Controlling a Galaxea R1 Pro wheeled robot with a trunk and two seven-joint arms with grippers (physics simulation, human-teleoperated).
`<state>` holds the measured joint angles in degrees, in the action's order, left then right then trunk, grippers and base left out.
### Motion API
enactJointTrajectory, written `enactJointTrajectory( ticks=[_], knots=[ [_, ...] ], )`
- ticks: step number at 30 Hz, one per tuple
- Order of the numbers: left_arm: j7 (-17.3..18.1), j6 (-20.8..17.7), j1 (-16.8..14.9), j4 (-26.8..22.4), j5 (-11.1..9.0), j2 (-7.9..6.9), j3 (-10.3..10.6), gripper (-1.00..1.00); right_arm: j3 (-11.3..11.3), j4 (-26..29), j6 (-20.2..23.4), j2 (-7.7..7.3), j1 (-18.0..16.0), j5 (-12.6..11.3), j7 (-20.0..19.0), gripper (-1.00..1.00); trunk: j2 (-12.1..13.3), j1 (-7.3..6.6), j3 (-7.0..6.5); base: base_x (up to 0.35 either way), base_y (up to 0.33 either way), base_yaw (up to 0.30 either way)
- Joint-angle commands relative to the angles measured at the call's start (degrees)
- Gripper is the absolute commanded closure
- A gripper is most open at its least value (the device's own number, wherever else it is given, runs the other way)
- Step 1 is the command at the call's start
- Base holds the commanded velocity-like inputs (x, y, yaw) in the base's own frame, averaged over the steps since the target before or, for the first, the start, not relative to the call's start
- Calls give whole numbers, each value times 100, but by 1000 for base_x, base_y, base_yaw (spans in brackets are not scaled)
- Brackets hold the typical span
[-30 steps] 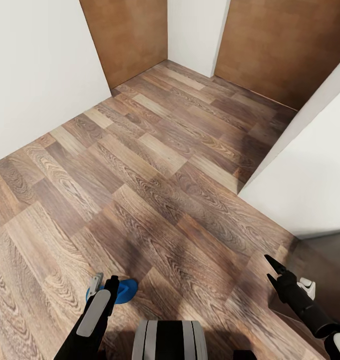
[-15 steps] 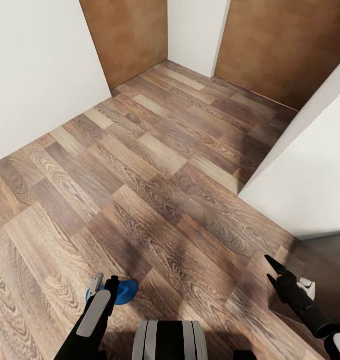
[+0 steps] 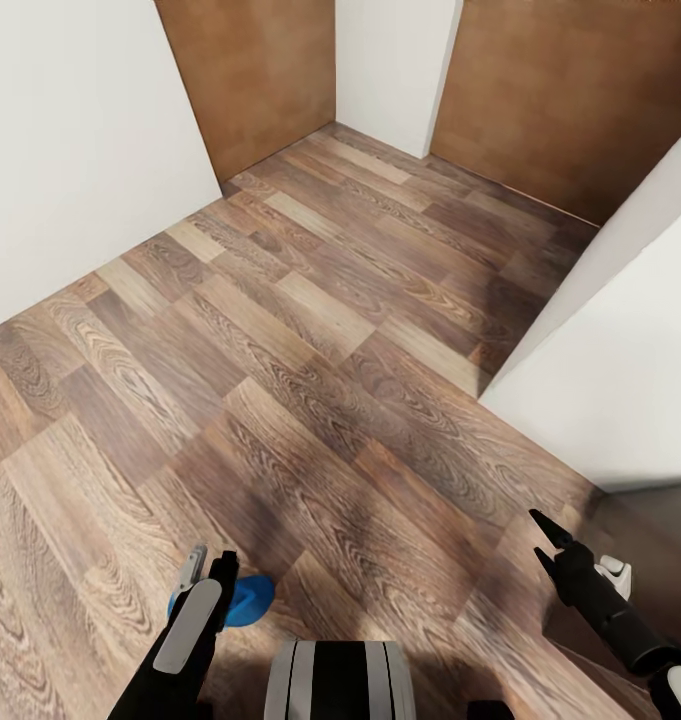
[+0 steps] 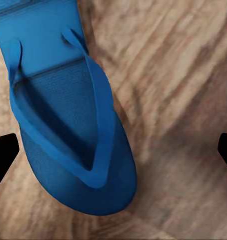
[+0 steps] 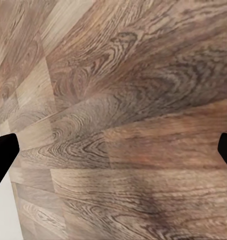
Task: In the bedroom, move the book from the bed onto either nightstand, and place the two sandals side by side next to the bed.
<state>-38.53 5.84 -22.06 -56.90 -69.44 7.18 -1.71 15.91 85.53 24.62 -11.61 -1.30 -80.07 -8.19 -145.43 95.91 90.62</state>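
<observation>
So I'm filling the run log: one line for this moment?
place: corridor floor | left gripper: open, empty, sandal on floor below | right gripper: open, empty | book, bed: unseen

A wide stretch of wood-plank floor (image 3: 310,400) lies open ahead, with room for either gripper to pass. A white wall (image 3: 70,140) closes off the left side, and another white wall (image 3: 620,370) juts in on the right, narrowing the way. Two brown doors (image 3: 255,75) block the far end. A blue sandal (image 4: 68,115) lies on the floor beneath the left gripper (image 3: 208,572).
</observation>
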Motion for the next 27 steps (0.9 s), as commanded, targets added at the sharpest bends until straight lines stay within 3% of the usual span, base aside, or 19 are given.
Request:
enactJointTrajectory(
  ticks=[1,21,27],
  knots=[
    [-5,48,-4,-5,-61,0,-4,-100,9,-1,34,1,-2,-27,-7,-100,-1,2,3,260,0,0],
    [-13,48,-4,-5,-61,3,-4,-100,9,-1,34,1,-2,-27,-7,-100,-1,2,3,33,0,0],
    [-14,48,-7,-5,-61,3,-5,-100,9,-1,32,1,-2,-27,-7,-100,-9,17,136,0,0,0]
  ],
)
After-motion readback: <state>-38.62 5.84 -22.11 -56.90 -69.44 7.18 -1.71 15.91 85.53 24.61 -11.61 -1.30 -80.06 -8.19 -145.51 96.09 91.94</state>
